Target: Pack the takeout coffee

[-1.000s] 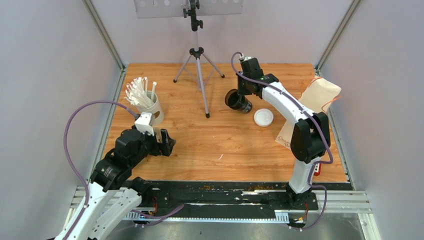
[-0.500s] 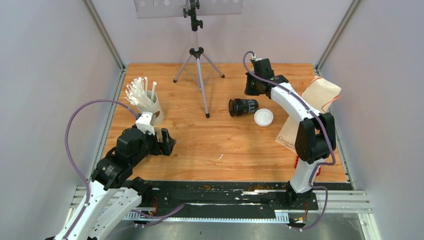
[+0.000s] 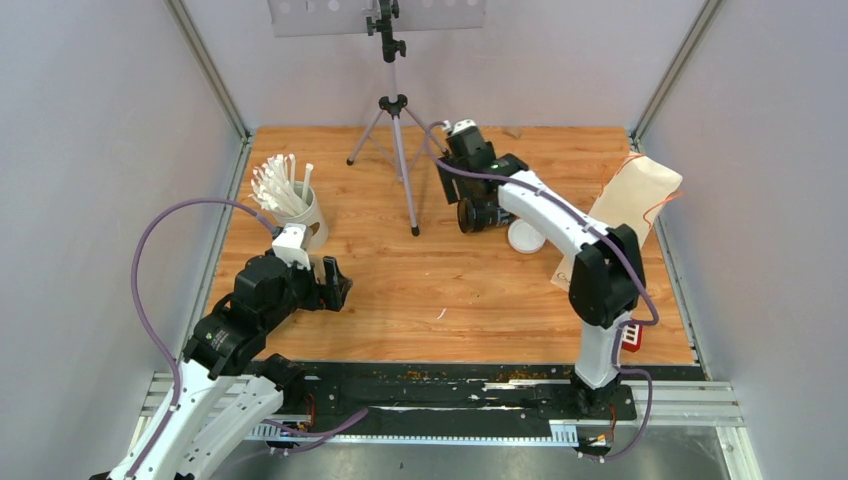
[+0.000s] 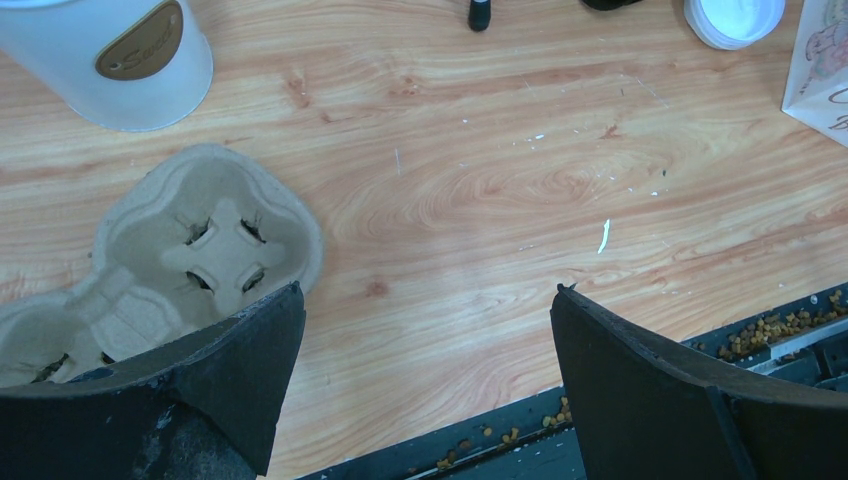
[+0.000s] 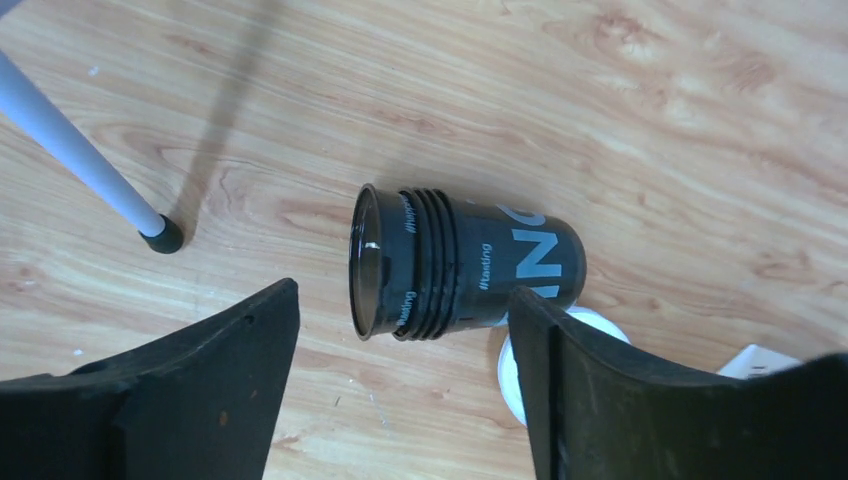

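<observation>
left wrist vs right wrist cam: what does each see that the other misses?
Left wrist only: the pulp cup carrier, a white cup with a brown label, a paper bag corner. Right wrist only: nested black cups in full view, lying on their side, mouth toward the tripod foot. Both: that foot, the white lid, the wooden table.

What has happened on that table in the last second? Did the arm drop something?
The right gripper let go of the stack of black cups, which went from tilted in its grasp to lying on its side on the table. The gripper drew back, then swung left and now hovers open above the stack. The left gripper, white lid, cup of straws and paper bag stayed put.
</observation>
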### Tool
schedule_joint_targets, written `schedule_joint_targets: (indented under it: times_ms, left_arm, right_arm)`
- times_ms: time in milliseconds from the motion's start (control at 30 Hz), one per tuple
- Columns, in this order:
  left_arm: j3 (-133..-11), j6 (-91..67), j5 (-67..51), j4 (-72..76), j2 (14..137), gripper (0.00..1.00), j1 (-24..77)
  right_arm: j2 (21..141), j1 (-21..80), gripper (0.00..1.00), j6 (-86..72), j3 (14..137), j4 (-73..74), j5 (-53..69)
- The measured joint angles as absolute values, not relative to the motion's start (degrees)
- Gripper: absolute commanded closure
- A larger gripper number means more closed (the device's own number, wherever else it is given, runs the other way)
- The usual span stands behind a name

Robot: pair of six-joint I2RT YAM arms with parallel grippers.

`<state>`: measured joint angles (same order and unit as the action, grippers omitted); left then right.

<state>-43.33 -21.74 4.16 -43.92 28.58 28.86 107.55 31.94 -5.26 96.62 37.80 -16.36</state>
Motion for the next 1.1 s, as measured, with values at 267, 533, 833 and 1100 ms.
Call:
schedule_joint_targets:
  times_ms: [267, 533, 833, 1100]
  left_arm:
    - [-43.3, -21.7, 4.1, -43.9, 28.6, 0.0, 28.9]
    - [-43.3, -21.7, 4.1, -43.9, 28.6, 0.0, 28.9]
    - [-43.3, -21.7, 4.2, -43.9, 28.6, 0.0, 28.9]
    - [-43.3, -21.7, 4.2, -43.9, 28.6, 0.0, 28.9]
  right_arm:
    - [118.0, 39.8, 0.1, 0.1, 101.6, 41.1, -33.4]
    - [124.8, 40.3, 0.16, 2.2, 104.0, 43.8, -44.2]
    - [127.6, 40.3, 0.45, 3.1, 105.3, 44.2, -49.5]
    - [128.6, 40.3, 0.73, 3.2, 106.6, 44.6, -51.3]
